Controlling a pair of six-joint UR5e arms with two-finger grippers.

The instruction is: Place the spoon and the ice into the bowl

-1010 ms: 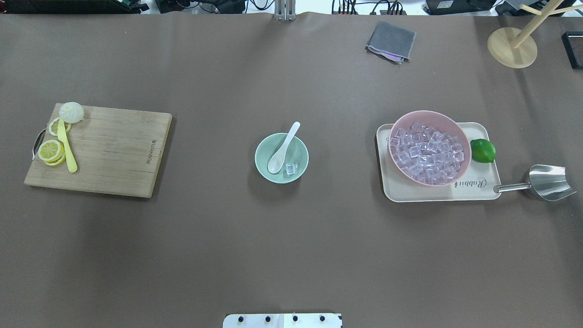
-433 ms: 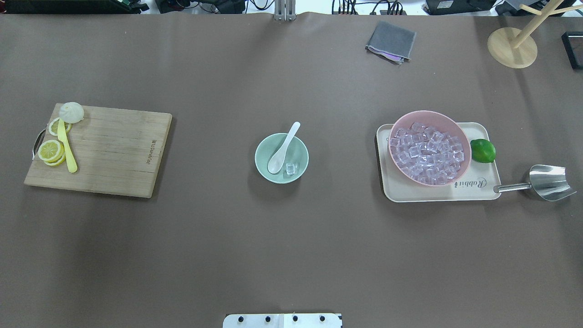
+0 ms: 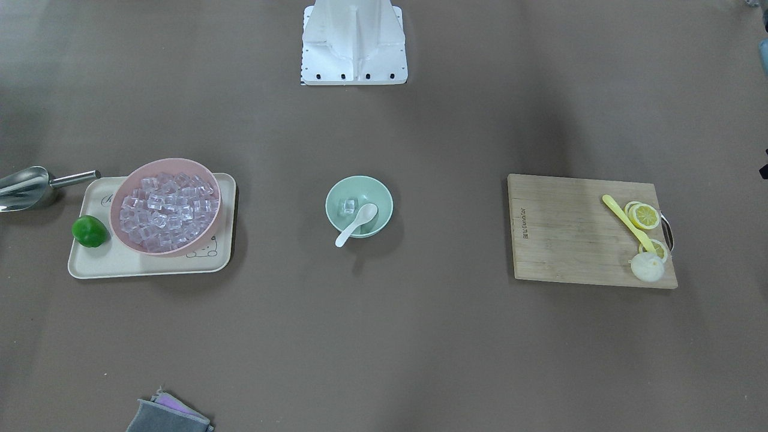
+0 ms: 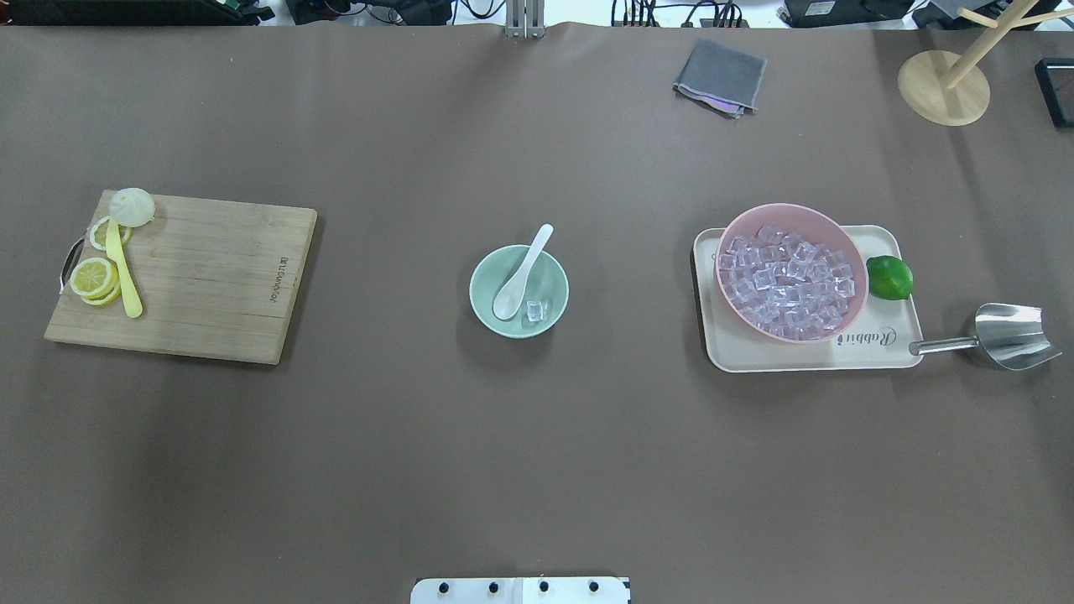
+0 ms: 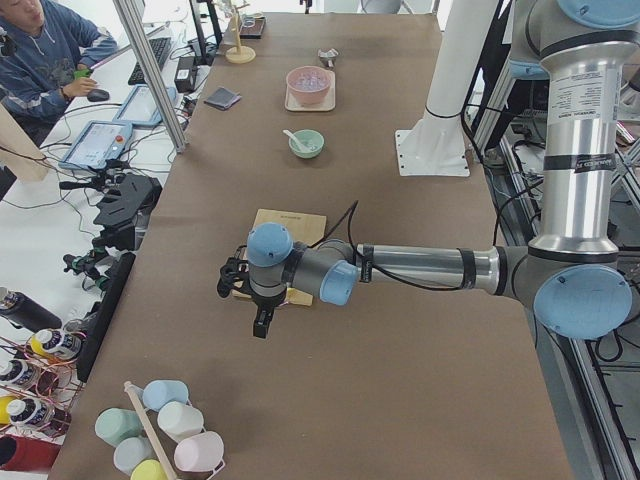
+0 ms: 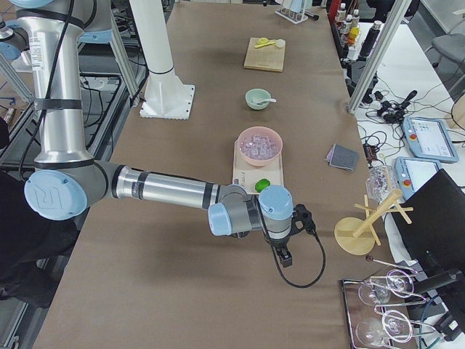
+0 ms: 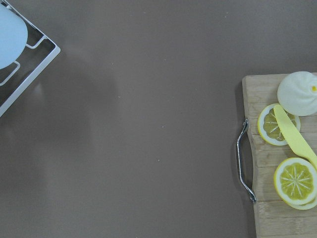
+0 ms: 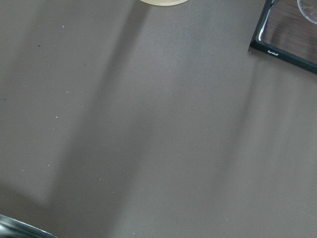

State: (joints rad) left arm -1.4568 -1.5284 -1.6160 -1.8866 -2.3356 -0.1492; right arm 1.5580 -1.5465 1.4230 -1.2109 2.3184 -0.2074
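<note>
The mint-green bowl (image 4: 480, 270) stands at the table's middle. The white spoon (image 4: 522, 270) lies in it, scoop down inside and handle resting over the far rim. One clear ice cube (image 4: 534, 311) sits in the bowl beside the scoop. Bowl (image 3: 332, 197), spoon (image 3: 355, 227) and ice (image 3: 347, 207) also show in the front-facing view. My left gripper (image 5: 262, 325) shows only in the exterior left view, past the cutting board, far from the bowl. My right gripper (image 6: 285, 256) shows only in the exterior right view, past the tray. I cannot tell whether either is open or shut.
A pink bowl (image 4: 793, 214) full of ice cubes stands on a cream tray (image 4: 805, 356) with a lime (image 4: 888, 278); a metal scoop (image 4: 1011, 335) lies beside it. A wooden cutting board (image 4: 201, 277) holds lemon slices, a yellow utensil and a bun. A grey cloth (image 4: 720, 75) lies far back.
</note>
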